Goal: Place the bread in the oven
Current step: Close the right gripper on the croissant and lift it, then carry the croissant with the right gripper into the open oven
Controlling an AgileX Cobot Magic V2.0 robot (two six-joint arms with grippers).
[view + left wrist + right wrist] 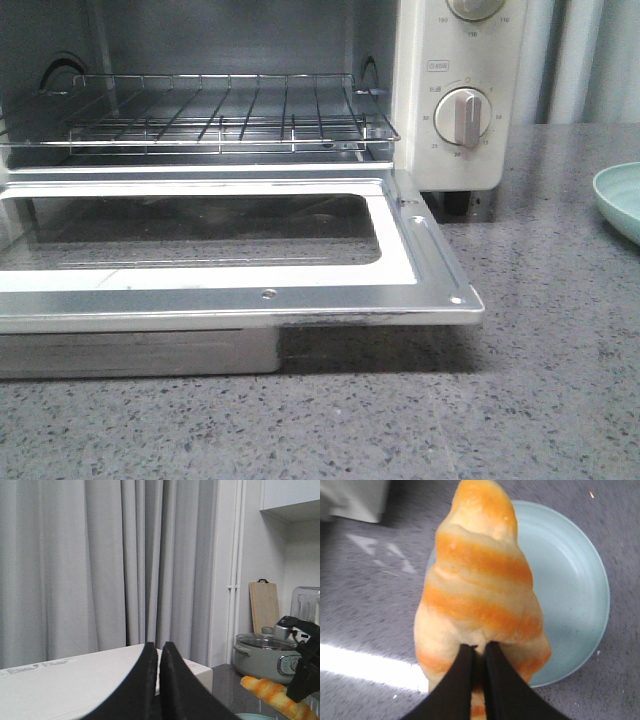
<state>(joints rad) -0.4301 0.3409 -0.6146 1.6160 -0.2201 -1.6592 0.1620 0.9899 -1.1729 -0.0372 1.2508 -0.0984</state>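
- The bread [480, 587], orange banded with cream, hangs above a pale green plate [575, 600] in the right wrist view, pinched at its near end by the right gripper [478, 652], whose black fingers sit close together on the crust
- The left wrist view catches the same bread [272, 692] from the side, a tapered end poking out beside the dark right gripper [305, 672], with a sliver of plate rim [255, 716] below
- The left gripper [159, 652] shows only in its own view, fingers pressed together on nothing, raised over the white top of the oven [75, 680]
- Only the front view shows the oven [455, 95] open: door [420, 270] dropped flat over the grey counter [540, 400], wire rack [220, 115] bare, a dial [462, 117] on the cream panel
- The plate's edge [620, 200] peeks in at the right of the front view, well apart from the oven; neither bread nor grippers appear there
- Behind, in the left wrist view: grey curtain [100, 565], a lidded pot [265, 655], a wooden board [265, 605] against the wall
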